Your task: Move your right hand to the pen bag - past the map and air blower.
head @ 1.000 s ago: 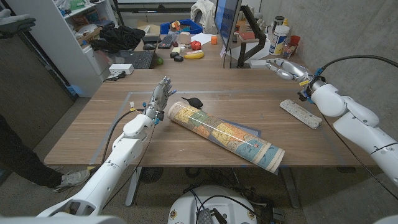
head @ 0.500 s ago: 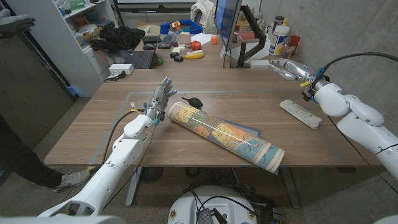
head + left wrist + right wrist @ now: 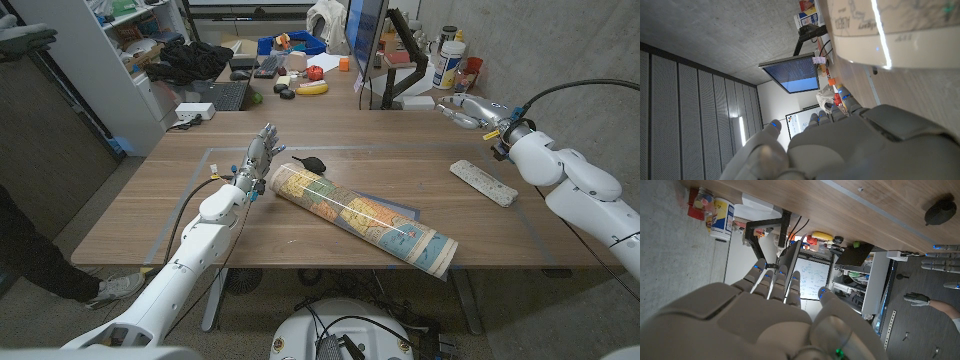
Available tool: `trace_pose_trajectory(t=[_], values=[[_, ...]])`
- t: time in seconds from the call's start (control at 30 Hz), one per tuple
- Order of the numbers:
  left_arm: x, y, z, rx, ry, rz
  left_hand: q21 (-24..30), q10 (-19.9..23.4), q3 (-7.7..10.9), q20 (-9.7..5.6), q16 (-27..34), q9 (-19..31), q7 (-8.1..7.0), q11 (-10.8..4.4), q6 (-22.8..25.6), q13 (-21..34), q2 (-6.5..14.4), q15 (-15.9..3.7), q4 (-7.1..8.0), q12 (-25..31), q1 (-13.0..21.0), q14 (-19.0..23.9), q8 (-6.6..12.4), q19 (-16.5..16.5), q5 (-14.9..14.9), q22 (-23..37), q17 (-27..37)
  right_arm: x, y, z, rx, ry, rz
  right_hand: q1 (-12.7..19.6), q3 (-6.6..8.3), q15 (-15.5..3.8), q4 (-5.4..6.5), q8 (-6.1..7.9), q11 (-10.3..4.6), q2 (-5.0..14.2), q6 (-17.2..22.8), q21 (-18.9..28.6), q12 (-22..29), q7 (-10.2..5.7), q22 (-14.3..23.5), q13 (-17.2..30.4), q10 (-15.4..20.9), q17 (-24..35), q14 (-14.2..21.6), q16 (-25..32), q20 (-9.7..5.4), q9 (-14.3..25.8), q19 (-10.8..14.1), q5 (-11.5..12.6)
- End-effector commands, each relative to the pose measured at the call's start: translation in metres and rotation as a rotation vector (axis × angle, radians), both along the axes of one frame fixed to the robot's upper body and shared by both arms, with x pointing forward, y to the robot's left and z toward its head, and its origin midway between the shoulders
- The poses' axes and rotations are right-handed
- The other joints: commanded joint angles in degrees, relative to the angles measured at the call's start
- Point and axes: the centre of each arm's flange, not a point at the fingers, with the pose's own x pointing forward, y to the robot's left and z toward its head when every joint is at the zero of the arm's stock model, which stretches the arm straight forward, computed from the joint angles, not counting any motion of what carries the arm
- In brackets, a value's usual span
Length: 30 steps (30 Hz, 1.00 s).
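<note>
With the right hand [image 3: 466, 107] empty, fingers extended and apart, above the table's far edge beyond the pen bag [image 3: 483, 182], bring it back and down onto the bag, which lies well right of the map [image 3: 360, 218] and air blower [image 3: 311, 162].

On the tabletop [image 3: 150, 215], the map [image 3: 360, 215] lies at centre, the air blower [image 3: 311, 162] at its 11 o'clock, the pen bag [image 3: 483, 182] at 2 o'clock.
</note>
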Motion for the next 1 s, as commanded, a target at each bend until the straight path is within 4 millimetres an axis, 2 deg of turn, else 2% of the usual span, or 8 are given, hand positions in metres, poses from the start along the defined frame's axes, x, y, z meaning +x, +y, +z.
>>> trace_pose_trajectory(t=[0.03,1.0], values=[[0.001,0.001,0.000,0.000,0.002,0.002,-0.2,-0.3,-0.10,-0.56,0.3,0.2,-0.08,0.14,-2.5,0.3,6.7,-0.66,-0.07,0.5,0.1,-2.0,0.26,-6.1,0.2,0.2,0.2,0.003,-0.006,0.002,-0.018,0.005,-0.052,0.8,0.50,-2.43,-0.06,0.12,-0.24,3.02,0.4,0.0,0.0,-0.10,0.1,0.1,0.5,0.2,0.6,0.0,-4.85,0.3,0.3,0.0],[-0.001,0.005,-0.002,-0.001,0.003,0.007,-0.2,-0.3,-0.15,-0.56,0.3,0.2,-0.12,0.07,-2.5,0.3,6.7,-0.67,-0.08,0.4,0.1,-2.1,0.22,-6.1,0.2,0.2,0.2,0.008,-0.018,0.003,-0.051,0.043,-0.174,1.6,0.91,-2.70,-0.29,-0.25,-0.35,3.08,0.6,-0.4,-0.2,-0.30,0.1,0.1,0.8,0.4,0.7,-0.1,-4.88,0.3,0.5,-0.3]])
